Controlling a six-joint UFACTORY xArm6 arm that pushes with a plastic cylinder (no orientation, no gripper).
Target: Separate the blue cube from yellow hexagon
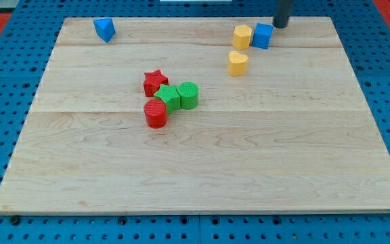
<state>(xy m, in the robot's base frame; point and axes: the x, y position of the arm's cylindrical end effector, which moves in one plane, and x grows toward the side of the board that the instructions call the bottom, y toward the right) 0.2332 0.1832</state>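
Note:
The blue cube point(263, 35) sits near the view's top right of the wooden board point(202, 169). The yellow hexagon point(242, 36) is right beside it on its left, touching or almost touching. My tip point(280, 25) is just to the upper right of the blue cube, very close to its corner. Whether it touches the cube I cannot tell.
A yellow heart point(237, 63) lies just below the hexagon. A red star point(155, 83), a green star point(168, 97), a green cylinder point(188, 95) and a red cylinder point(156, 114) cluster mid-board. A blue triangular block point(104, 28) is at the top left.

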